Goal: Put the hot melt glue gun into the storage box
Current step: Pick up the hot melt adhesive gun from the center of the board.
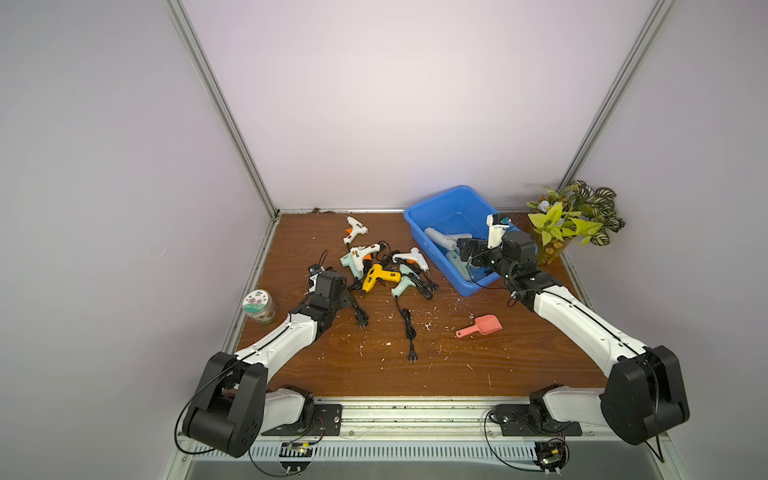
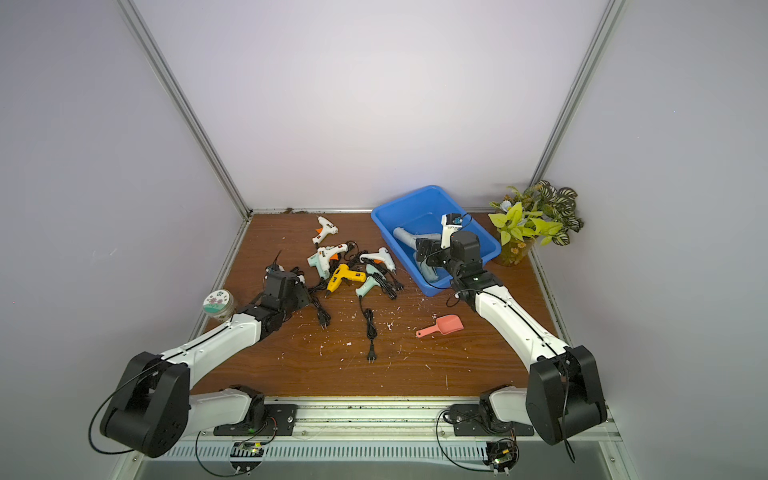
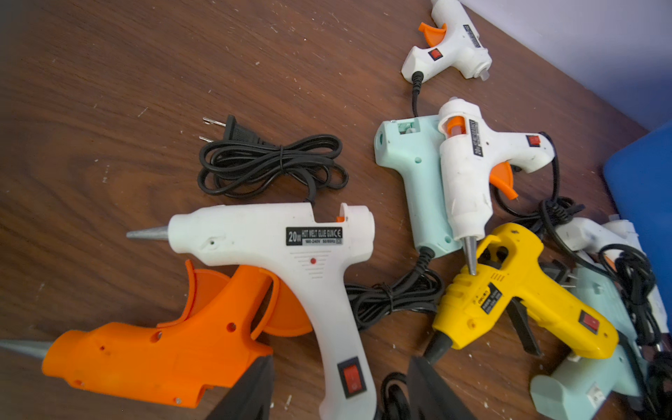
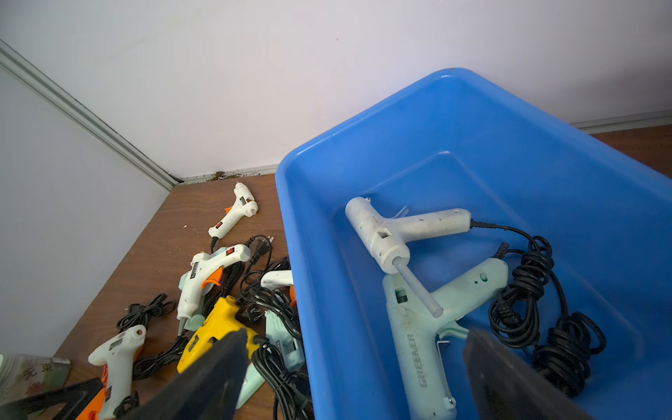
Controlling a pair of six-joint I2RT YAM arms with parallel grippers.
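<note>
In the left wrist view my left gripper (image 3: 342,363) stands open astride the handle of a white hot melt glue gun (image 3: 291,240), with a gap on each side. An orange glue gun (image 3: 145,360) lies against that one. Several more glue guns, among them a yellow one (image 1: 376,276), lie in a tangle of cords mid-table. The blue storage box (image 1: 453,199) sits at the back right with a white gun (image 4: 385,232) and a mint gun (image 4: 418,327) inside. My right gripper (image 4: 354,334) hangs wide open and empty over the box's wall (image 4: 327,291).
A lidded glass jar (image 1: 259,306) stands at the table's left edge beside my left arm. A pink scoop (image 1: 482,326) lies in front of the box. A potted plant (image 1: 573,220) fills the back right corner. Loose black cords with plugs (image 1: 409,328) trail towards the front.
</note>
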